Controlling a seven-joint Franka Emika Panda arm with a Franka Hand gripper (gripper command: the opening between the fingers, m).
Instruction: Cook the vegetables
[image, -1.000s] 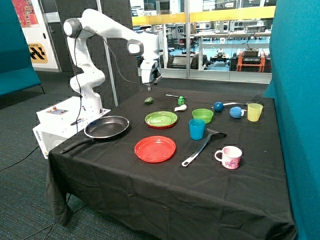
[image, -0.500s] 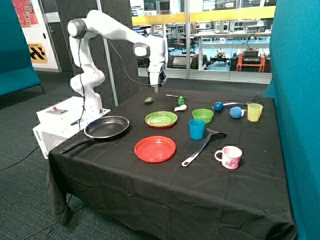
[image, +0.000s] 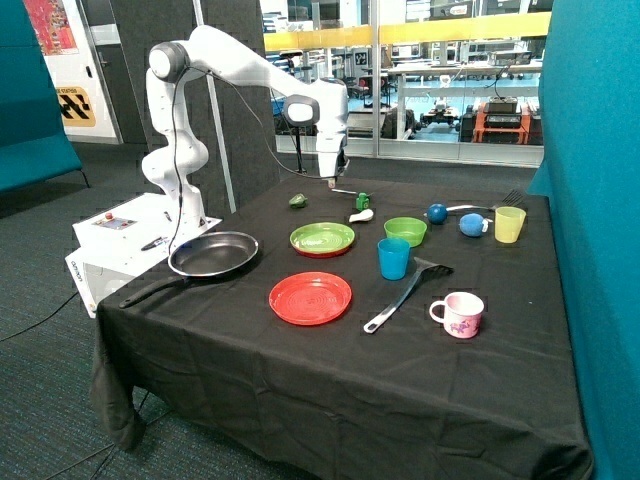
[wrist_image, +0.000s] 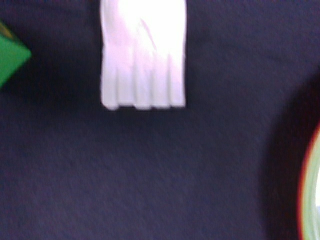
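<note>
On the outside view I read the black-clothed table (image: 250, 380) from its left end: frying pan (image: 213, 254) empty at the near corner by the robot base, nothing cooking in it yet. Next, the dark green vegetable (image: 297, 200) sits alone on the cloth behind the green plate (image: 322, 239), red plate (image: 310, 298) in front of that. My gripper (image: 331, 180) hangs over the back of the table, above the gap between the dark green piece and the whitish vegetable (image: 361, 214); I cannot tell whether its pincer is spread or pressed together, and it carries nothing that I can see. The whitish piece lies just beside the bright green cube (image: 362, 201), close enough to get in the way. Wrist view shows a pale fluted shape (wrist_image: 143, 55) on the cloth, the cube's corner (wrist_image: 11, 59) and the plate's rim (wrist_image: 310, 195); what the pale thing is I cannot say. Further right: green bowl (image: 405, 231), blue cup (image: 393, 258), spatula (image: 405, 292), pink mug (image: 460, 314), blue balls (image: 438, 213), yellow cup (image: 509, 224). My guess: both vegetables are light, hard plastic, likely slick. I would pinch the green one across its middle, the whitish one across its narrow width.
</note>
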